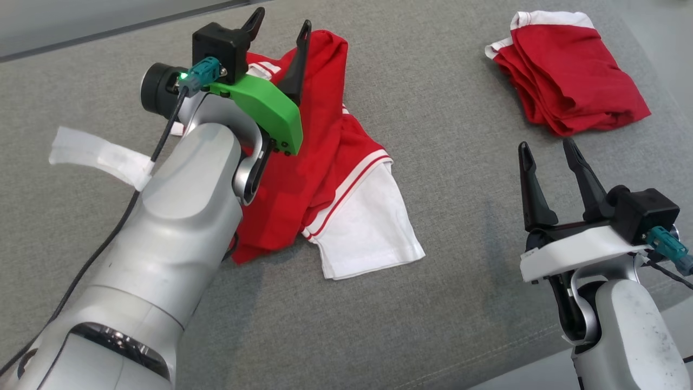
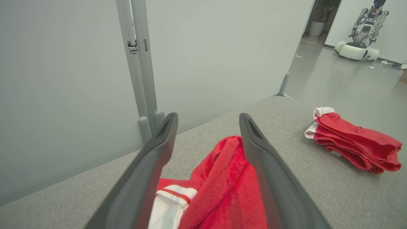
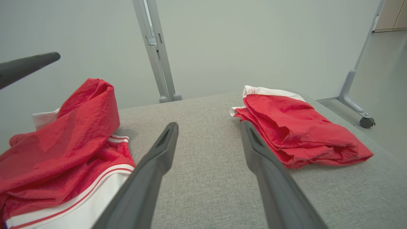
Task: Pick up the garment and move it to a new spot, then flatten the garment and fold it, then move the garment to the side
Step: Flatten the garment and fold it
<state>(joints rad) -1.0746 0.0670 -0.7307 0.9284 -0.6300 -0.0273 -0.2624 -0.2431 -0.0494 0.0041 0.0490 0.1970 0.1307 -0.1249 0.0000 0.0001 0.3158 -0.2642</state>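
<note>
A crumpled red garment with white sleeves and white stripes lies in a heap on the grey cushion. In the right wrist view the garment bulges up at the left. My left gripper hovers over the garment's far end, open, with nothing between its fingers; the red cloth lies below the gap in the left wrist view, where the left gripper points toward the wall. My right gripper stands open to the right of the garment, over bare cushion, and the right gripper holds nothing.
A second red and white garment lies folded at the far right of the grey cushion. A strip of white tape hangs by my left forearm. A wall and a metal post stand behind the cushion; another robot stands far off.
</note>
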